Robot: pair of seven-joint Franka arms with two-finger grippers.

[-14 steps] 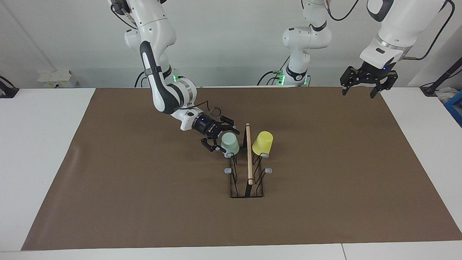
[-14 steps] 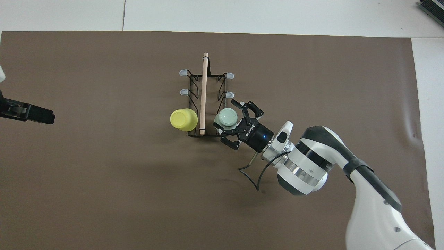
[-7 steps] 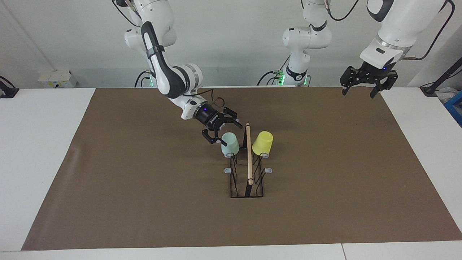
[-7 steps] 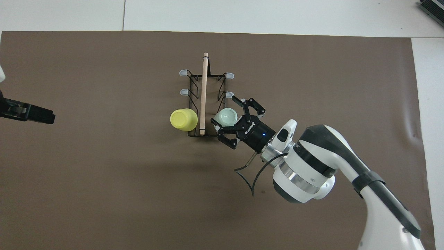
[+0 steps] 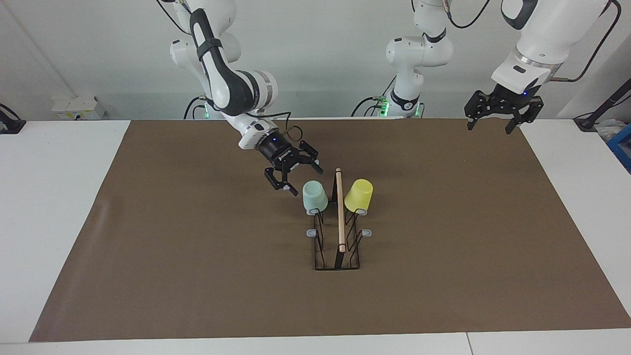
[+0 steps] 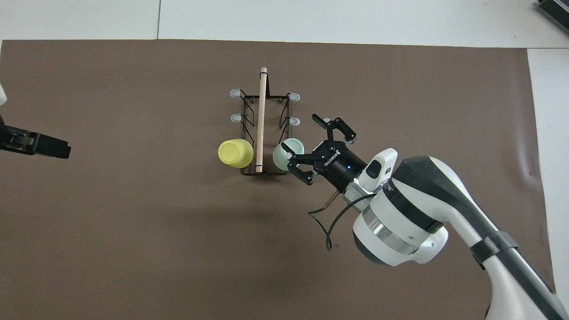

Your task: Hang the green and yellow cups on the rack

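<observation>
Facing view: rack [image 5: 337, 246] standing mid-mat on the brown mat [image 5: 148, 246], wooden rod [image 5: 339, 209] along its top running away from the robots. Green cup [image 5: 314, 196] upside down on the prong nearest the robots on the right arm's side; yellow cup [image 5: 359, 195] likewise inverted on the matching prong toward the left arm's end. Right gripper [image 5: 294, 181] raised over the mat just beside the green cup, clear of it, fingers spread wide, holding nothing. Left gripper [image 5: 495, 125] waiting in the air over the mat's edge at its own end — fingers wide apart, empty. Overhead view: rack [image 6: 249, 113] with four bare grey-capped prongs farther from the robots; yellow cup [image 6: 235, 153] and green cup [image 6: 284, 153] flanking the rod [image 6: 261, 120]. Right gripper [image 6: 323, 146] over the mat next to the green cup — open, empty. Left gripper [image 6: 49, 149] only partly in frame.
</observation>
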